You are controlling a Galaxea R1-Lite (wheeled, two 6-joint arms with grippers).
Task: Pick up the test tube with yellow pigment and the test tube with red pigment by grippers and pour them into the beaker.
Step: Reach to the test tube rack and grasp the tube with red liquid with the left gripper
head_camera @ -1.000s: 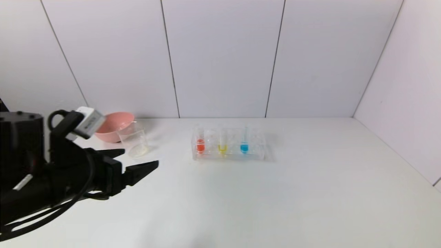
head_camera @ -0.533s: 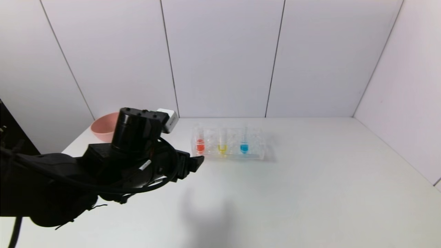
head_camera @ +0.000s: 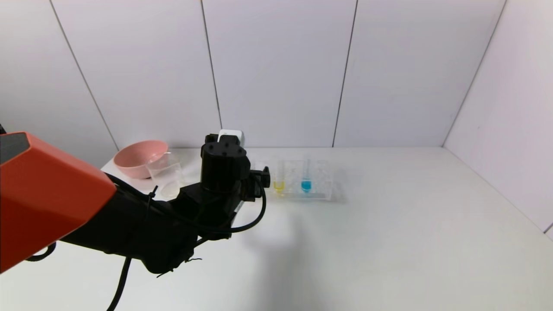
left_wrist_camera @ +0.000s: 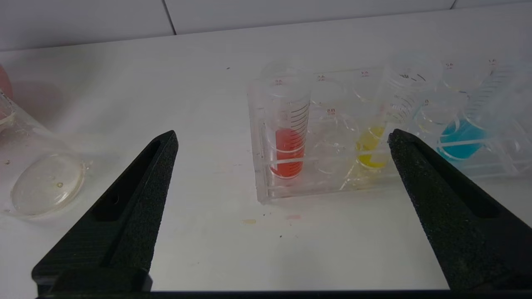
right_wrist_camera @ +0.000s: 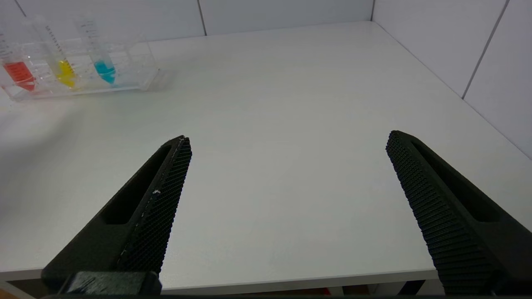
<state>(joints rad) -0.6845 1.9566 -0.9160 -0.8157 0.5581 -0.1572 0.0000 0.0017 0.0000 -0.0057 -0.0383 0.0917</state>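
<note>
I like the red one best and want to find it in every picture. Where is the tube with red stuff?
Head view: hidden behind the robot's left hand, at the rack's left end.
Left wrist view: the test tube with red pigment stands mid-picture, between the open fingers.
Right wrist view: red tube at the far upper left.
Shared landmark: the clear tube rack, red then yellow then blue.

Three test tubes are counted, one each: the test tube with red pigment (left_wrist_camera: pixel 287 141), the test tube with yellow pigment (left_wrist_camera: pixel 376 139), a blue-filled tube (left_wrist_camera: pixel 463 135). One rack (left_wrist_camera: pixel 266 182), one beaker (head_camera: pixel 166 175) and one pink bowl (head_camera: pixel 136 157) are seen.
</note>
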